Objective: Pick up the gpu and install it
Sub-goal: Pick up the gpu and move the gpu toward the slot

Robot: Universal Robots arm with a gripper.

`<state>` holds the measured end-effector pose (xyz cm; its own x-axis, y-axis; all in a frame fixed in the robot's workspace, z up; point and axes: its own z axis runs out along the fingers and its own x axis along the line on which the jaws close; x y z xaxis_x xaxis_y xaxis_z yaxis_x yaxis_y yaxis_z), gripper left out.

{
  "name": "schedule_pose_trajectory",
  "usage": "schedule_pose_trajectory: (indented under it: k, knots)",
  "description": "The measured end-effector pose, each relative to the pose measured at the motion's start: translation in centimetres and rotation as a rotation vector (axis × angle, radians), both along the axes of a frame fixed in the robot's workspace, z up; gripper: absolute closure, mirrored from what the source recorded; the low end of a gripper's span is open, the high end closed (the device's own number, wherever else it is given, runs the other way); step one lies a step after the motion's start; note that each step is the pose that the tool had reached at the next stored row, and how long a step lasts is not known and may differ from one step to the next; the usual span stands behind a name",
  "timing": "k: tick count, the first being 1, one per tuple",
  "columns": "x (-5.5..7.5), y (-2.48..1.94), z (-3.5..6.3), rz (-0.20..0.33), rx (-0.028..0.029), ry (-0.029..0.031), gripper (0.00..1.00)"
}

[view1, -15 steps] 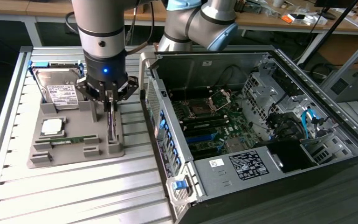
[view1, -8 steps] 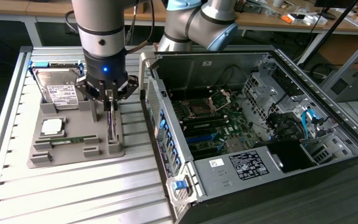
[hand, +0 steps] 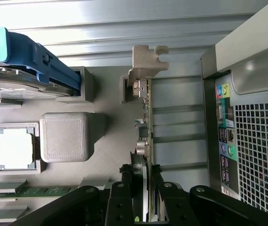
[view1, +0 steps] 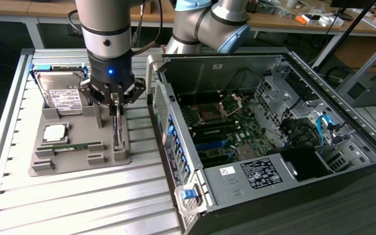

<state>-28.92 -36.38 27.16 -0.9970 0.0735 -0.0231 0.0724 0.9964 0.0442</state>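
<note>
You see the jaws closed on the gpu [view1: 117, 128] [hand: 145, 113], one on each face. The card stands on its edge in the grey holder [view1: 64, 164] on the desk [view1: 77, 205], beside the open computer case [view1: 227, 68].

No text legible at this scale. White label [view1: 67, 99] on the hard drive [view1: 52, 81], just beside the gripper [view1: 115, 105] toward the exterior view's left: rows of dark print, unreadable. Dark label [view1: 261, 172] with white print on the power supply [view1: 291, 164], well apart from the gripper toward the exterior view's right: unreadable. Small white sticker [view1: 227, 171] next to it, likewise. Coloured port markings [hand: 225, 120] on the case back panel [hand: 261, 155] near the gripper: no characters discernible.
</note>
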Motion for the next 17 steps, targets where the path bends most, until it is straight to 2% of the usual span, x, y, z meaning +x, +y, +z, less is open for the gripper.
schedule_pose_trajectory:
  k: [17]
  knots:
    - [0.00,0.00,0.49,0.000,0.0001,-0.0001,0.73]
